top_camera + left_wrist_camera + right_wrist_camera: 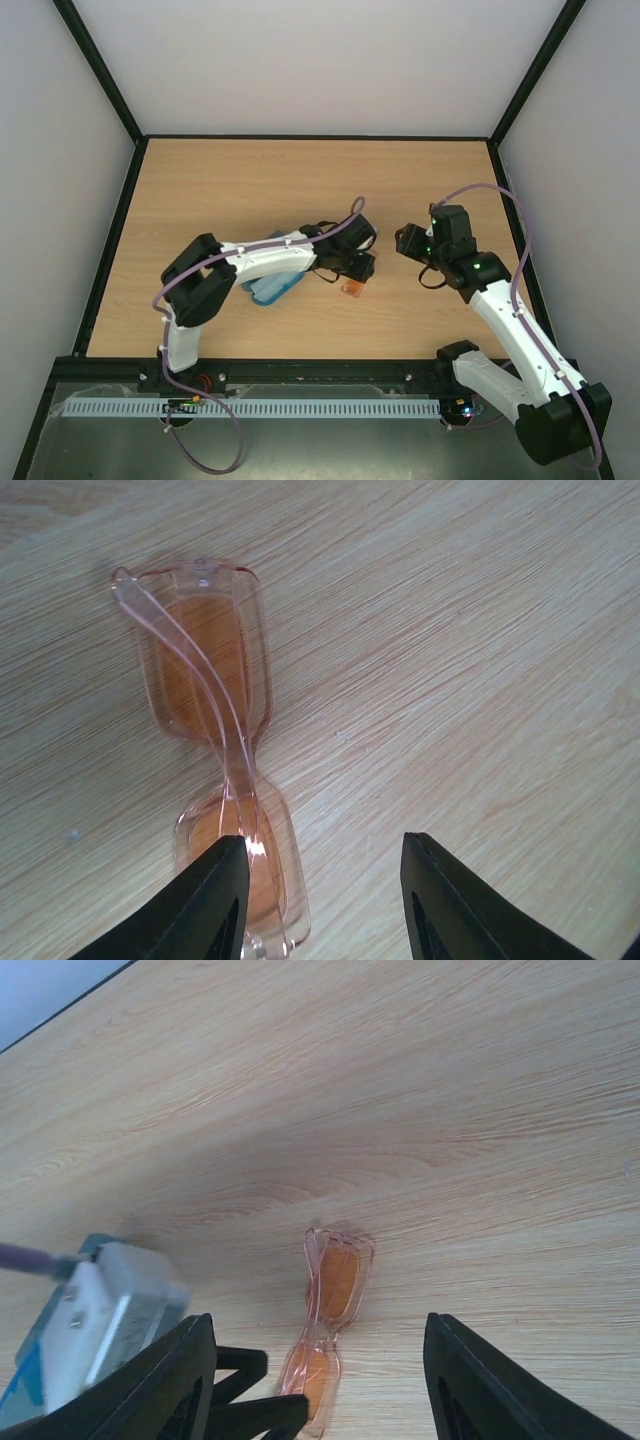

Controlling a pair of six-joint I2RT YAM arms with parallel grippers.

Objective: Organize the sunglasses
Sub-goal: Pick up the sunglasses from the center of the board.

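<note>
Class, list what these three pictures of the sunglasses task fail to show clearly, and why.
- Orange sunglasses: left wrist view, near end cut off by the bottom edge and the left end effector.
- Blue item: top view, mostly under the left arm; case or cloth unclear.
- Grey block: right wrist view, blurred, unidentifiable.

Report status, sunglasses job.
Left gripper open, low over orange sunglasses, not gripping. Right gripper open, empty. Sunglasses folded, flat on table. Nothing blocking; blue case under left arm.
</note>
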